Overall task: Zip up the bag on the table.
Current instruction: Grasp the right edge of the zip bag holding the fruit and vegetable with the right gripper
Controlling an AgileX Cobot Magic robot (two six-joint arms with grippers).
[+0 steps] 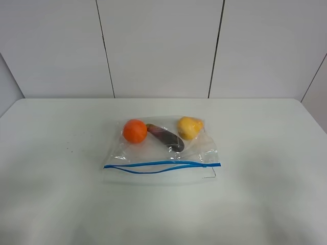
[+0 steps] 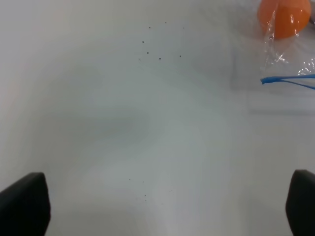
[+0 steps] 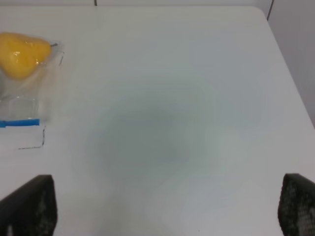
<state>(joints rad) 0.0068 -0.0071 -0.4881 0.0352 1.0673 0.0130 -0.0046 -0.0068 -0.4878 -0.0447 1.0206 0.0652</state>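
**Both hands wide, bag waiting unsealed**

My left gripper (image 2: 162,204) and right gripper (image 3: 162,206) hang above the table (image 1: 265,194) on either side of the bag (image 1: 162,148). Each has its fingers spread wide and holds nothing. Neither touches the bag, and neither shows in the high view. The bag lies flat with bare white tabletop all around it. Its blue zipper strip (image 1: 162,166) runs along the edge nearest me. An orange toy fruit (image 1: 135,130), a dark purple one (image 1: 167,139) and a yellow one (image 1: 189,127) sit in the half of the bag away from the strip.

The strip's two blue lines part over most of its length and meet only near its two ends, so I judge the mouth mostly open and the sealing not yet begun. I cannot tell whether a slider rides the strip.

Several things could go wrong from here. The plastic looks light and slick on a smooth surface, so if I run one hand along the strip without pinning a joined end, the whole bag may slide with me. If I pinch only one lip, the tracks would pass each other unsealed. Crinkled film could bunch ahead of my fingers, and a tug might roll the round fruit towards the strip and prop it apart.
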